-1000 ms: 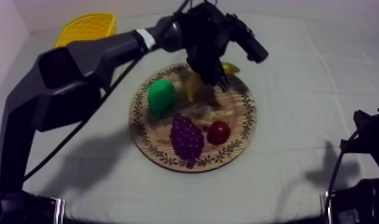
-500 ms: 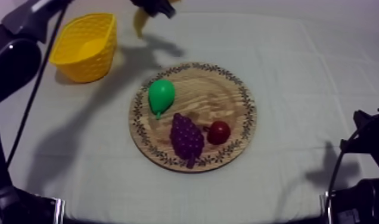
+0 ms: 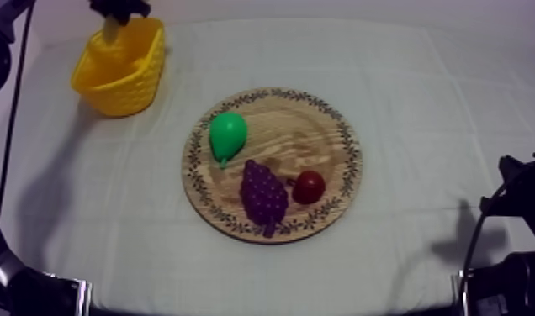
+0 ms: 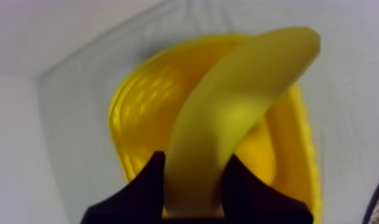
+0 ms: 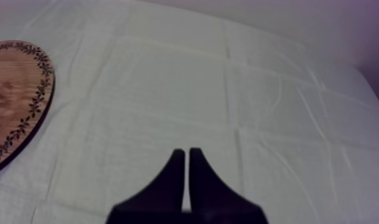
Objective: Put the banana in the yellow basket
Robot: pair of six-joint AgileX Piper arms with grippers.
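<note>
The banana (image 4: 227, 119) hangs over the yellow basket (image 4: 138, 113), and my left gripper (image 4: 192, 182) is shut on it. From above, that gripper (image 3: 119, 10) is over the basket (image 3: 124, 71) at the far left, the banana (image 3: 111, 32) dipping past the basket's rim. The round wooden board (image 3: 321, 134) lies mid-table with a green pear (image 3: 227, 134), purple grapes (image 3: 263, 193) and a small red fruit (image 3: 309, 186) on it. My right gripper (image 5: 186, 159) is shut on nothing above bare cloth, to the right of the board (image 5: 16, 95).
My right arm (image 3: 511, 244) rests low at the table's right edge. Open cloth stretches between the basket and the board, and all around the board.
My left gripper lifted the banana off the board and carried it left, from above the board to over the basket. The right arm has not moved.
</note>
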